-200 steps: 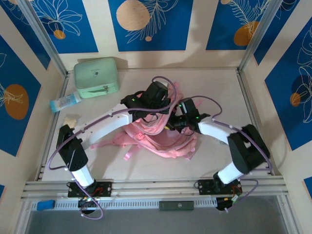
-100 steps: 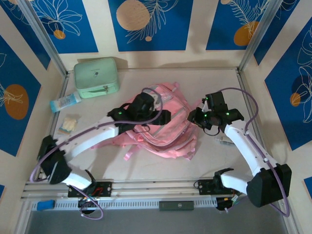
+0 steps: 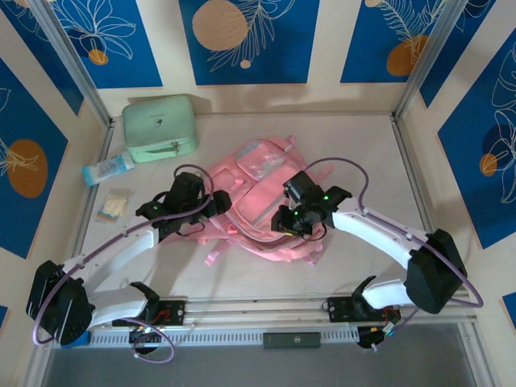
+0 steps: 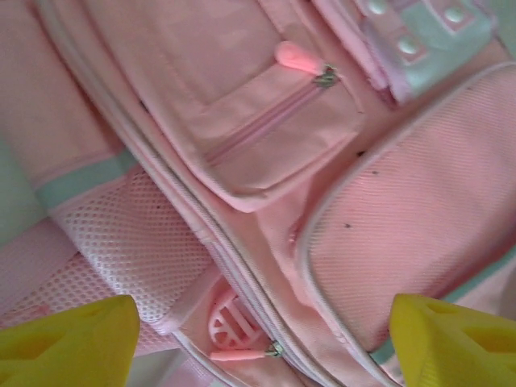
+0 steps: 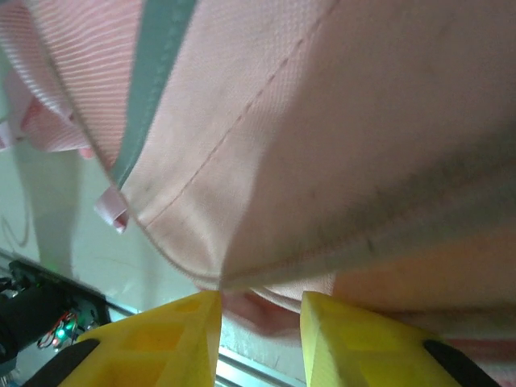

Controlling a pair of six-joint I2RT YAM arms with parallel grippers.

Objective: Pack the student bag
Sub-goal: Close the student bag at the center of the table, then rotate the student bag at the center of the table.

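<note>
The pink student bag (image 3: 262,193) lies flat in the middle of the table, front pockets up, with its grey-white patch (image 3: 262,158) at the far end. My left gripper (image 3: 211,206) hovers at the bag's left side. In the left wrist view the gripper (image 4: 258,347) stands wide open above the bag (image 4: 266,161), with a zip pull (image 4: 242,353) below the gap. My right gripper (image 3: 290,222) is at the bag's near right edge. In the right wrist view its yellow fingers (image 5: 169,339) stand close together, with the bag's fabric (image 5: 266,302) just beyond their tips and nothing held between them.
A mint green zip case (image 3: 160,127) stands at the back left. A small bottle (image 3: 107,169) and a pale packet (image 3: 113,205) lie along the left edge. An aluminium rail (image 3: 258,310) runs along the near edge, and patterned walls close in the table.
The left gripper has opened and drawn back to the bag's left side. The right arm has swung in from the right onto the bag's near edge. The bag now lies flat.
</note>
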